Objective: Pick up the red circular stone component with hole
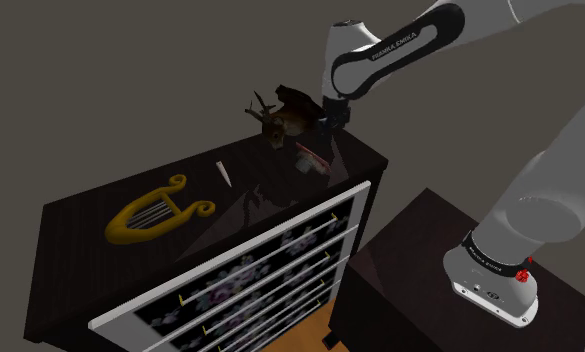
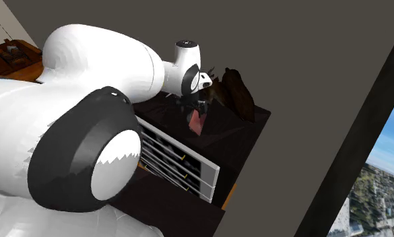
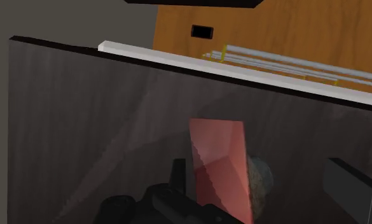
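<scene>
The arm [image 1: 545, 165] has rounded white links and dark joint rings, and one link is lettered FRANKA EMIKA. A small red knob sits by its lowest ring. The gripper [image 3: 252, 167] is black.

A dark dresser [image 1: 80, 215] [image 2: 236, 134] [image 3: 82, 127] carries everything; its front is a white-framed bank of drawers [image 1: 270, 270] with flowered faces and yellow handles. On the top, toward the shoulder view's left, a golden lyre [image 1: 140, 222] lies flat. A small white sliver [image 1: 222, 172] lies near the middle. At the far right end a brown deer head [image 1: 280, 120] sits by the back edge, and just before it is a red piece [image 1: 315, 158] [image 2: 197, 121] [image 3: 219, 162] with a grey round part.
</scene>
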